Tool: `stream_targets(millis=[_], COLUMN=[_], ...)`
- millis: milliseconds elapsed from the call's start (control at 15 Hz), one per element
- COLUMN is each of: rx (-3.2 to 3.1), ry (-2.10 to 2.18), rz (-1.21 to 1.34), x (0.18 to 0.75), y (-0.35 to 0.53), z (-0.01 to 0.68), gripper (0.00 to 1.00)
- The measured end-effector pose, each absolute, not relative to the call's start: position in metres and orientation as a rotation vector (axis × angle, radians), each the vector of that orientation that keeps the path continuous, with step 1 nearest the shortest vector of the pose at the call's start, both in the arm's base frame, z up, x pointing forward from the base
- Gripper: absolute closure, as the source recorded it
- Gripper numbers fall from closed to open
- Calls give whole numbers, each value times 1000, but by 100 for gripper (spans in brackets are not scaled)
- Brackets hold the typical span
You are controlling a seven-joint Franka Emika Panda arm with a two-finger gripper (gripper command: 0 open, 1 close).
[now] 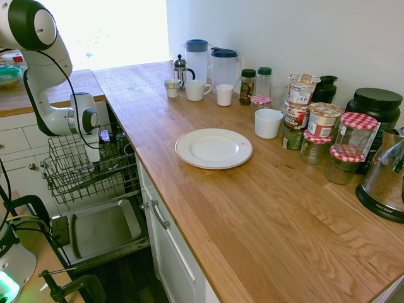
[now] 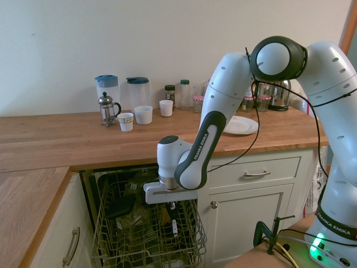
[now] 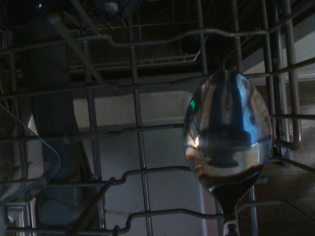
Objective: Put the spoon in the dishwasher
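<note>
My gripper [image 2: 168, 209] hangs low over the dishwasher's dark wire rack [image 2: 148, 237], fingers pointing down and shut on the spoon [image 2: 174, 226]. The slim silver spoon is held roughly level over the rack wires. Up close in the wrist view, its shiny bowl [image 3: 227, 130] sits just above the wire grid, with the grey door panel showing below. In the first exterior view, the gripper [image 1: 100, 150] dips into the right side of the pulled-out rack [image 1: 76, 173], above the open steel door panel [image 1: 101, 230]. The spoon is too small to make out there.
Dark dishes [image 2: 120, 206] lie in the rack's left part. The wooden counter [image 1: 265, 214] beside the dishwasher holds a white plate [image 1: 213, 148], cups, jugs, jars and a kettle. White drawers with metal handles [image 1: 159, 214] flank the opening.
</note>
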State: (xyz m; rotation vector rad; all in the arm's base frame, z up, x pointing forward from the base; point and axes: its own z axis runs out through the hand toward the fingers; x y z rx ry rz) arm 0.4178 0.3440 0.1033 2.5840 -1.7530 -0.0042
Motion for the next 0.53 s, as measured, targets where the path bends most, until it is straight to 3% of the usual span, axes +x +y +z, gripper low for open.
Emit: stream_targets(millis=[533], rx=[2599], ry=[-1744], rz=[-16], x=[419], y=[359], z=[100], gripper=[0])
